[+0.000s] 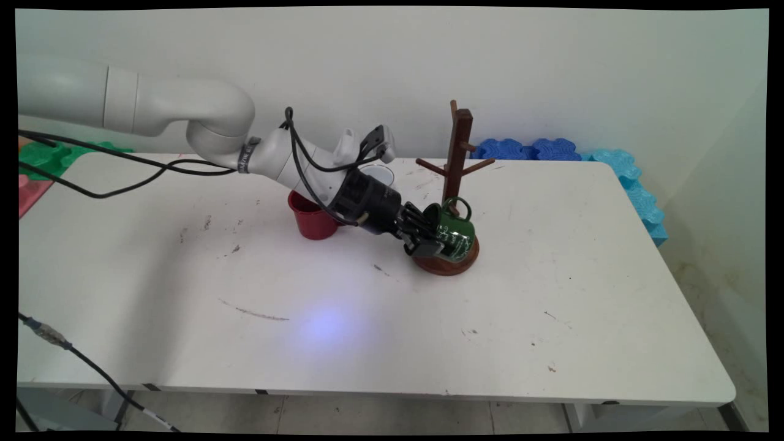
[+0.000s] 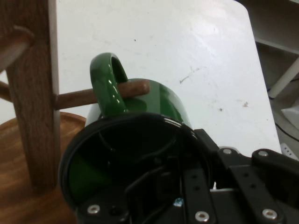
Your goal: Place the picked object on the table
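Note:
My gripper is shut on the wall of a green mug, one finger inside the mouth and the other outside. The mug lies tilted on its side, low against the wooden mug tree, just above the tree's round base. In the hand view the mug's handle is threaded over a low peg, whose tip sticks out past the handle. The tree's post stands at the left, and the gripper rises from the bottom over the mug's rim.
A red cup stands just behind my wrist, and a white cup sits further back, partly hidden by the arm. Blue foam mats line the back right edge; green and red mats lie at the far left. Black cables hang from the arm.

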Robot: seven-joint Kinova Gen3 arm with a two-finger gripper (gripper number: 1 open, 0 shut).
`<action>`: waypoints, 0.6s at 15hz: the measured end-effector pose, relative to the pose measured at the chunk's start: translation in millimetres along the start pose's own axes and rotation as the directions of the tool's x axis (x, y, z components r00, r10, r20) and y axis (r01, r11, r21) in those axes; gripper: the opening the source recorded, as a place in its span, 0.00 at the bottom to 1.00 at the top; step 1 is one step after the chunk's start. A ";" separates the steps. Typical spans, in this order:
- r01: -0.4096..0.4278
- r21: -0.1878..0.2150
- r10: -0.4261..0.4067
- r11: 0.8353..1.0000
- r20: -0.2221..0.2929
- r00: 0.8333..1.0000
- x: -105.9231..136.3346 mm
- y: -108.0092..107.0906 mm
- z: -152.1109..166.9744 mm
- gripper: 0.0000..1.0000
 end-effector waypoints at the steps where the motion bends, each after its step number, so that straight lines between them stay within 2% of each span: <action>1: 0.001 0.000 -0.001 1.000 -0.002 1.000 1.2 0.8 1.2 0.00; 9: 0.013 -0.009 -0.013 1.000 -0.010 1.000 7.1 12.5 6.7 0.00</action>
